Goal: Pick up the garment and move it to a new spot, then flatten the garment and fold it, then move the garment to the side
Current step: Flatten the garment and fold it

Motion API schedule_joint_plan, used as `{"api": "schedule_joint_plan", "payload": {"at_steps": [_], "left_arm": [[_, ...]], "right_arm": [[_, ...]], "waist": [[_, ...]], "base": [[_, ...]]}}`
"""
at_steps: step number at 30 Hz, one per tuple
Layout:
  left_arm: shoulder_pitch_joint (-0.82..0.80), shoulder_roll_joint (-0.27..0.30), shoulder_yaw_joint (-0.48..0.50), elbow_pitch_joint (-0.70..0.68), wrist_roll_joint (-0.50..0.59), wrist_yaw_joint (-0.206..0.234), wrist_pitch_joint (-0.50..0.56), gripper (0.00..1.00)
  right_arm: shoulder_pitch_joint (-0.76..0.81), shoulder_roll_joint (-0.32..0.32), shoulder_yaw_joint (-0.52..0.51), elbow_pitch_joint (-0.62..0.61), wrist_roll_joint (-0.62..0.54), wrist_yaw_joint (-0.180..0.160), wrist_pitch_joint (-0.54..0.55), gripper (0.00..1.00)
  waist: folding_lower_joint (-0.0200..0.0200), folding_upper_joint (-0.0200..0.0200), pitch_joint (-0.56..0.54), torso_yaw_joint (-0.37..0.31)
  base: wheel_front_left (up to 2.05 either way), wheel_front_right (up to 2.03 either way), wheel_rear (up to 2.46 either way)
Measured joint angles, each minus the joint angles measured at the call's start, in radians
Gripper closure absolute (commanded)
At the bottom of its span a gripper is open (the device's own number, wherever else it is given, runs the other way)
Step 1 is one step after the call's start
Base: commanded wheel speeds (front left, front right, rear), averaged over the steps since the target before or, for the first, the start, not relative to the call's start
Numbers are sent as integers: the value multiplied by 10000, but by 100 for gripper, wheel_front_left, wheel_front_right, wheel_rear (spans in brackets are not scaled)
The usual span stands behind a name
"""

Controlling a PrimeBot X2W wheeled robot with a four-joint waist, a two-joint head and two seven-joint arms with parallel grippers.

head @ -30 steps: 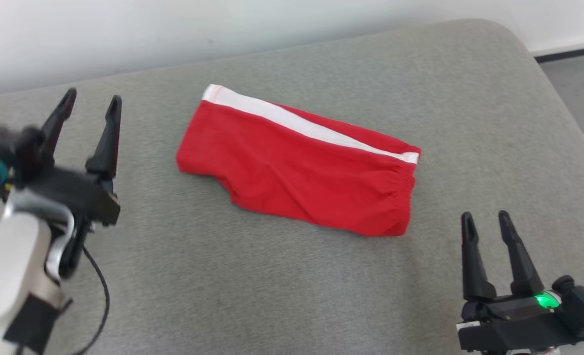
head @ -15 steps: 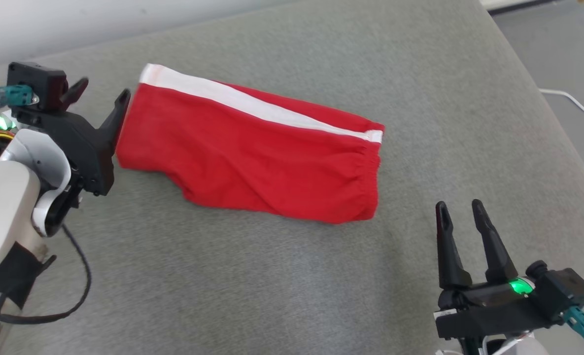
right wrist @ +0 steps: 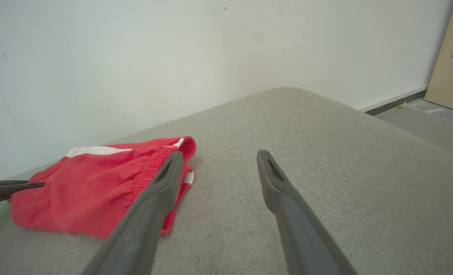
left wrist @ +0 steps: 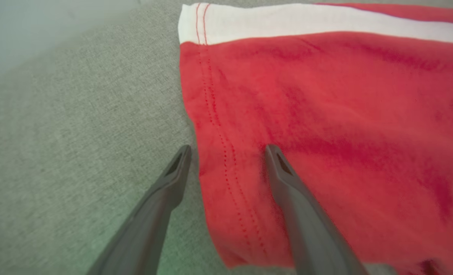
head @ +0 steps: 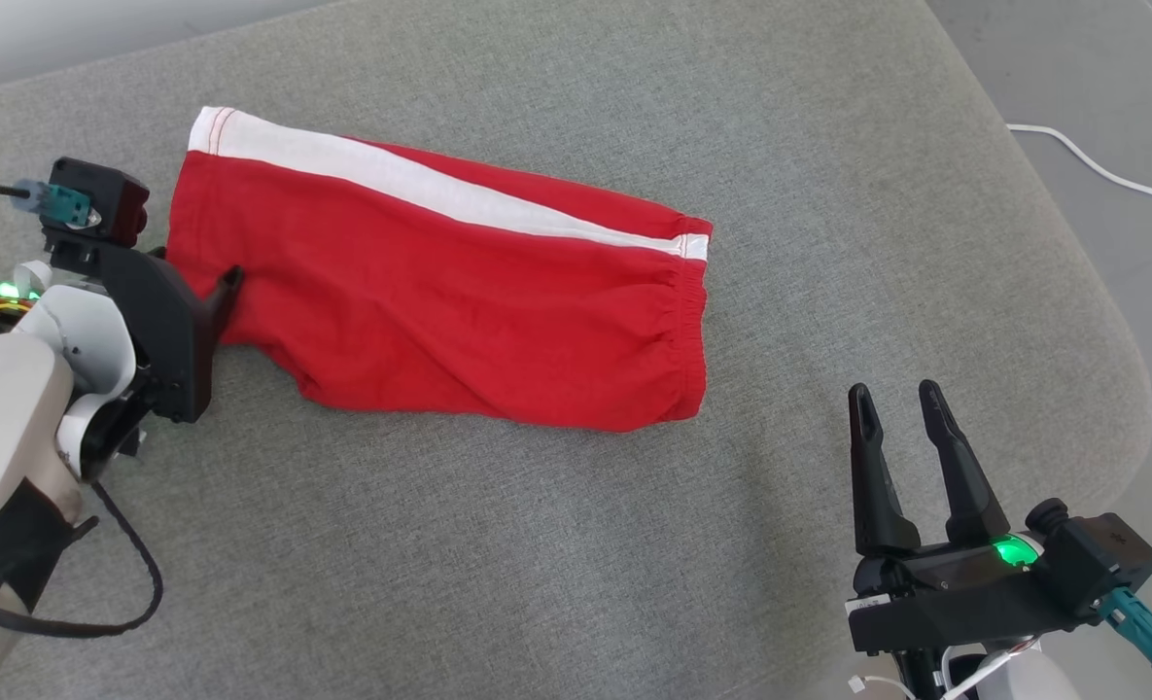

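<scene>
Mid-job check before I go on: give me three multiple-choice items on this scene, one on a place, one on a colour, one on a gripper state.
1. Where is the left gripper?
A. At the leg hem of the shorts
B. At their waistband
C. Over the floor

2. What colour is the stripe on the shorts?
A. Blue
B. White
C. Black

3. The right gripper is:
A. Shut on the shorts
B. Shut, empty
C. Open, clear of the shorts

1 A: one jaw is over the stitched hem, the other over the cushion.
2 B: a white band runs along the red fabric.
3 C: its jaws stand apart, off to the side of the shorts.
</scene>
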Motion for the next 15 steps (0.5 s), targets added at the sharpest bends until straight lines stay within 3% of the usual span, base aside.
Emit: {"api": "schedule_joint_plan", "payload": {"at_steps": [3, 4, 5, 6, 15], "left_arm": [[-49, -46, -132, 54, -307, 2, 332, 0], [-76, -59, -196, 35, -433, 6, 445, 9], [-98, -69, -259, -23, -499, 8, 497, 65], [-105, -79, -303, -98, -587, 6, 485, 100], [96, -272, -500, -554, -1158, -4, -512, 100]], "right_arm": [[-11, 8, 10, 33, -13, 0, 0, 0], [-20, 13, 19, 38, -17, 0, 0, 0], [-27, 13, 27, 42, -36, 0, 0, 0], [-33, 13, 31, 44, -46, 0, 0, 0], [40, -148, -98, 134, -148, 0, 0, 0]], "waist": [[0, 0, -5, 30], [0, 0, -11, 45], [0, 0, -20, 64], [0, 0, -33, 85], [-1, 0, -482, 479]], "base": [[0, 0, 0], [0, 0, 0], [0, 0, 0], [0, 0, 0], [0, 0, 0]]}}
